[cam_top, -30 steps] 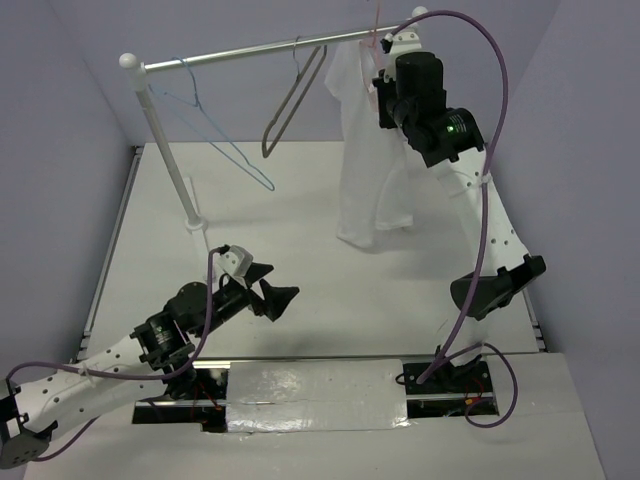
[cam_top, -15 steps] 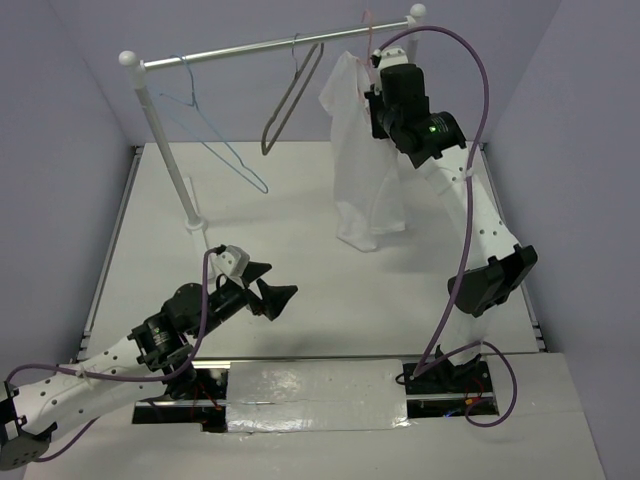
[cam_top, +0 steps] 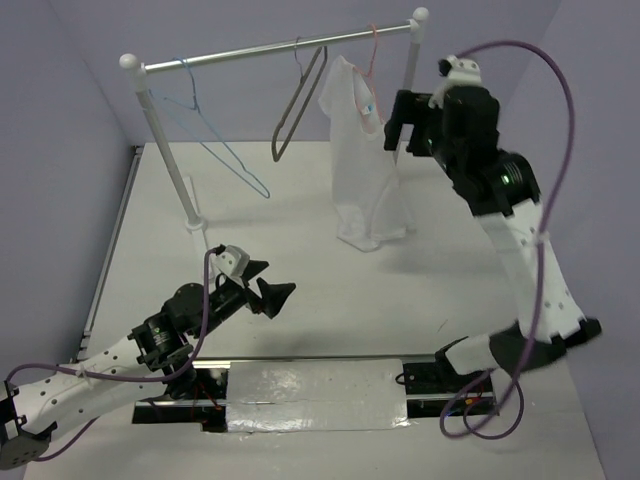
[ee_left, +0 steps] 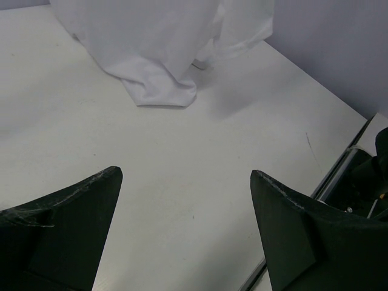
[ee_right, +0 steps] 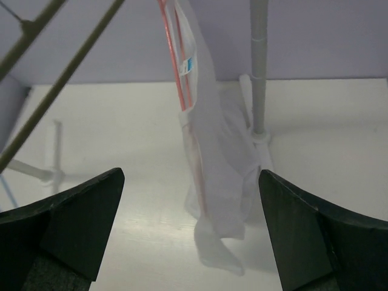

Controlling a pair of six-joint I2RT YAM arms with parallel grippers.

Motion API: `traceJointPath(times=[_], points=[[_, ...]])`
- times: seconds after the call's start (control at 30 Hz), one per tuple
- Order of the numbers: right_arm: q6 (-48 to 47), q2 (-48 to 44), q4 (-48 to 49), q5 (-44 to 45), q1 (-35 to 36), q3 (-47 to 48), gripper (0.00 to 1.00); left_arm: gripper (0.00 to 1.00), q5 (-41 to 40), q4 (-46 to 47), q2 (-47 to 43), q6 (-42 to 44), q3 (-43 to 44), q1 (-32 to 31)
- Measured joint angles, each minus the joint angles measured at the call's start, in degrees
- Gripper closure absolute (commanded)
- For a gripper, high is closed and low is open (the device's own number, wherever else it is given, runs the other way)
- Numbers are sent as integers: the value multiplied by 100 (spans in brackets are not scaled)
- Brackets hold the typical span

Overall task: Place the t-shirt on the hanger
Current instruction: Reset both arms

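Note:
The white t-shirt (cam_top: 362,160) hangs on the pink-red hanger (cam_top: 370,88), whose hook sits over the rail near its right end. The shirt's hem bunches on the table (ee_left: 159,85). In the right wrist view the hanger's pink wire (ee_right: 177,79) runs down inside the t-shirt (ee_right: 221,176), beside a small blue neck label. My right gripper (cam_top: 393,128) stands open just right of the shirt, apart from it, with nothing between its fingers (ee_right: 79,224). My left gripper (cam_top: 270,292) is open low over the table's front left, also holding nothing (ee_left: 186,174).
A light-blue wire hanger (cam_top: 215,140) and a thicker grey-brown hanger (cam_top: 297,110) hang on the same rail (cam_top: 250,50). The rail's left post (cam_top: 168,150) and right post (ee_right: 259,66) stand on the white table. Purple walls close in on both sides.
My right gripper opened, let go of the hanger and drew back to the right. The hanger with the t-shirt now hangs from the rail on its own. The left arm stayed put.

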Motion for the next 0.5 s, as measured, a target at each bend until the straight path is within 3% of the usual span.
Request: traceJointPath(times=[0.4, 0.5], points=[[1746, -5029, 1078, -605, 11, -5633, 0, 1, -597, -22, -190, 129, -94, -22], [1917, -5696, 1147, -608, 11, -6476, 0, 0, -673, -26, -190, 138, -94, -28]])
